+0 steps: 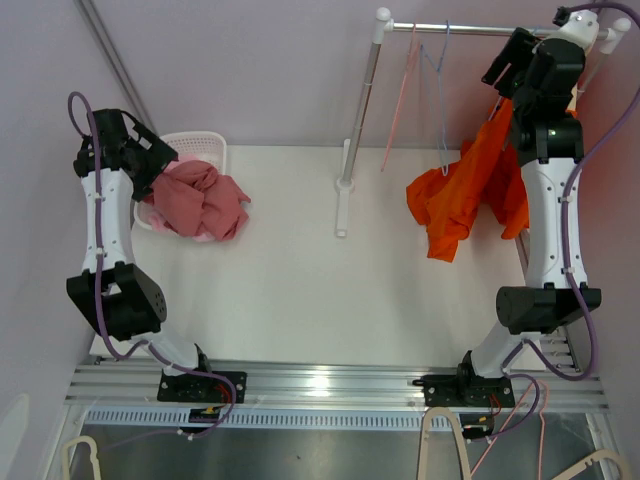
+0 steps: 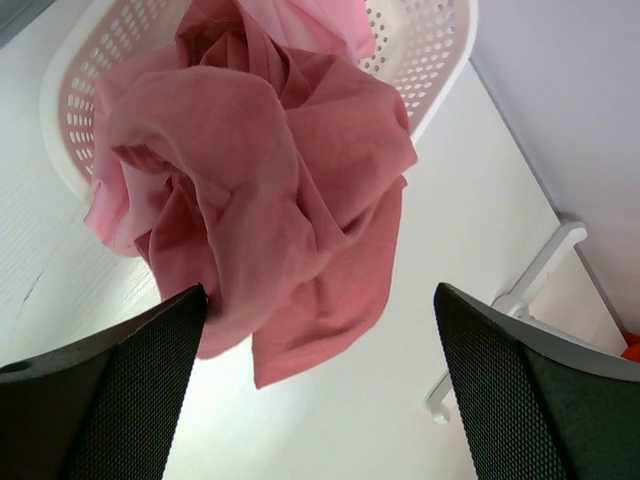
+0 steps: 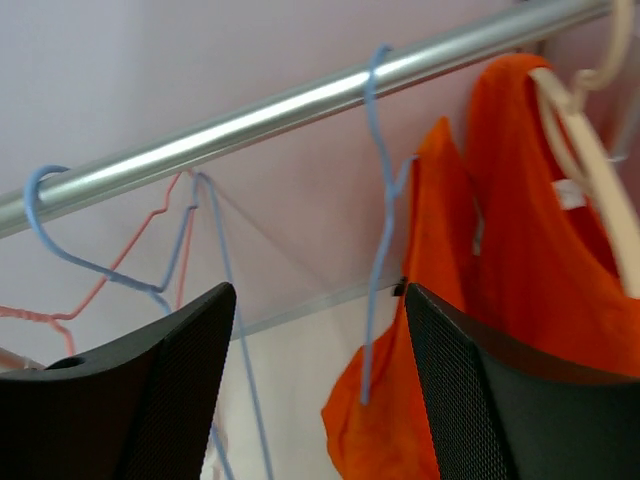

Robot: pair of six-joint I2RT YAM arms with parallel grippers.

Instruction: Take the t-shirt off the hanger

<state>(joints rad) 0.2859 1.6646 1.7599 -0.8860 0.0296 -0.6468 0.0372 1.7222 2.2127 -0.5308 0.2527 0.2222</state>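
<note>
While we look down from the top external view, the orange t-shirt [image 1: 455, 200] hangs from the right part of the rail [image 1: 470, 30], its lower folds drooping over the white surface [image 1: 300, 290]. The right arm [image 1: 548, 200] reaches up beside it, to just below the rail. A blue hanger [image 1: 440, 100] and a pink hanger [image 1: 400, 90] hang bare to the shirt's left. The left arm [image 1: 105, 215] bends over a white basket [image 1: 205, 145] with pink clothes [image 1: 200, 200] spilling from it.

From the left wrist, we see the left jaws spread wide with nothing between them, both fingers [image 2: 110, 400] above the pink clothes [image 2: 260, 200] and the basket [image 2: 430, 60].

From the right wrist, we see the right jaws also wide apart and gripping nothing, their fingers [image 3: 140, 400] below the rail [image 3: 300, 100]. The t-shirt [image 3: 530, 250] sits on a cream hanger [image 3: 590, 150] hooked over the rail at the right, just beyond the blue hanger [image 3: 380, 180].
</note>
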